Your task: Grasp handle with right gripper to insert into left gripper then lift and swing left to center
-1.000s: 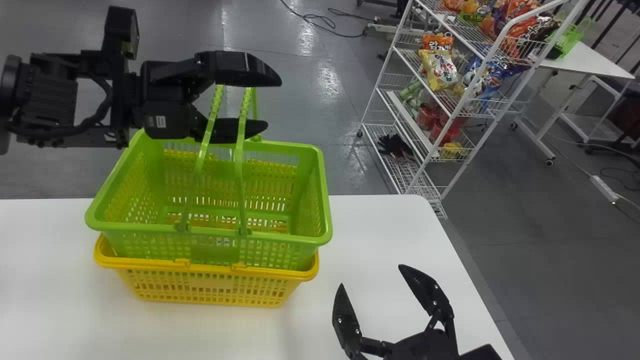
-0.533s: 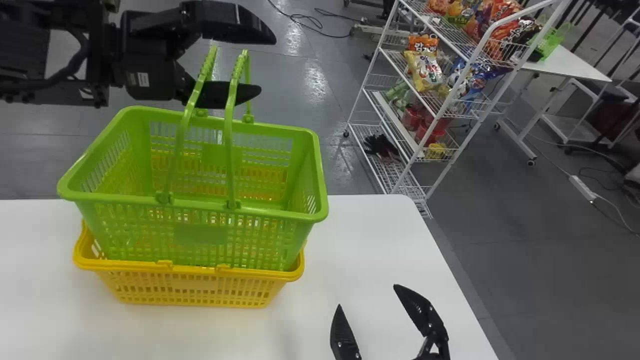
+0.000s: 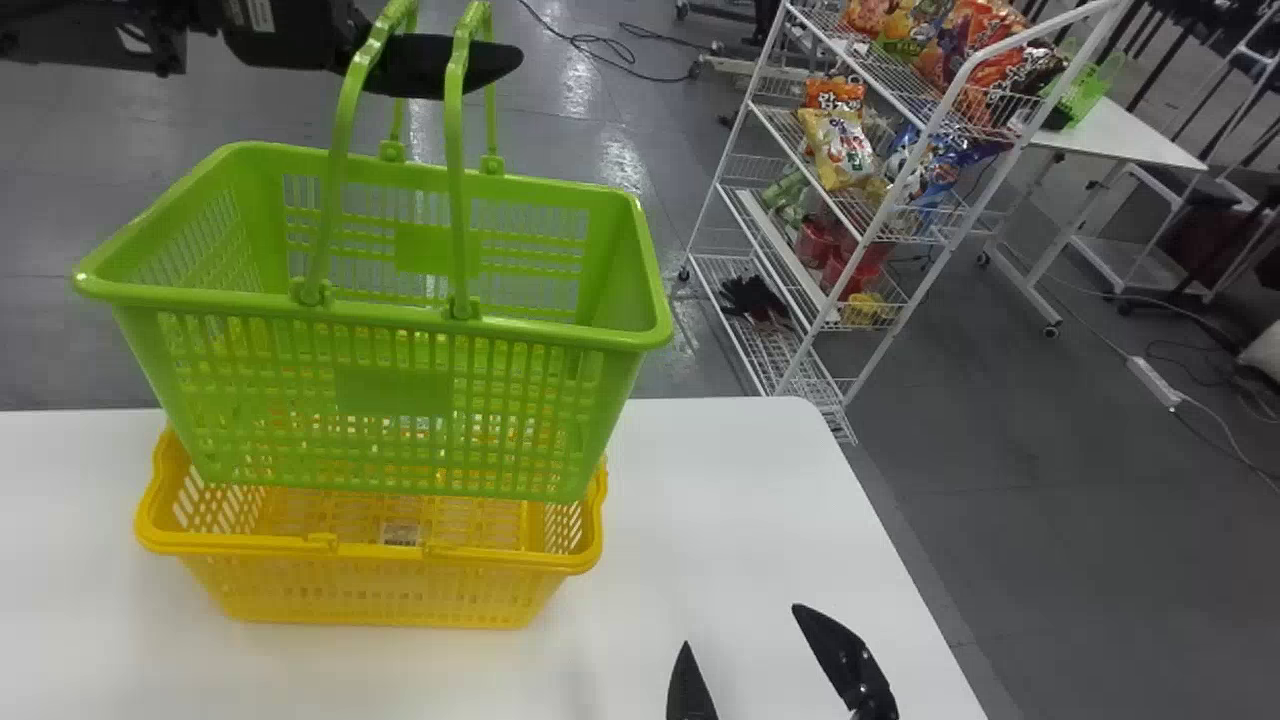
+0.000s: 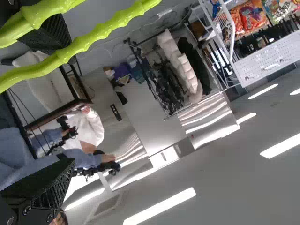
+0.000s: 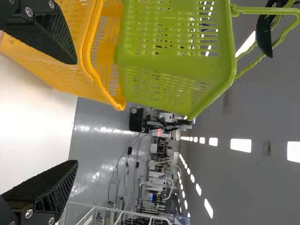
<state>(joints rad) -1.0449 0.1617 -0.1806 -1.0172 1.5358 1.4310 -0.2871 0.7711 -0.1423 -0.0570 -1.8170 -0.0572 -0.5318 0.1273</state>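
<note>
No wording can be read for certain. The print that shows stands on these things: large dark lettering on the orange bag (image 3: 835,96) on the rack (image 3: 881,222); bold lettering on the yellow and white bag (image 3: 836,150) just below it; small, unclear print on the red and orange bags (image 3: 985,60) on the rack's top shelf. A white label (image 3: 262,15) with dark marks is stuck on the left arm (image 3: 290,35). Pale marks, too small to read, stand on a blue panel (image 5: 182,220) in the right wrist view.
</note>
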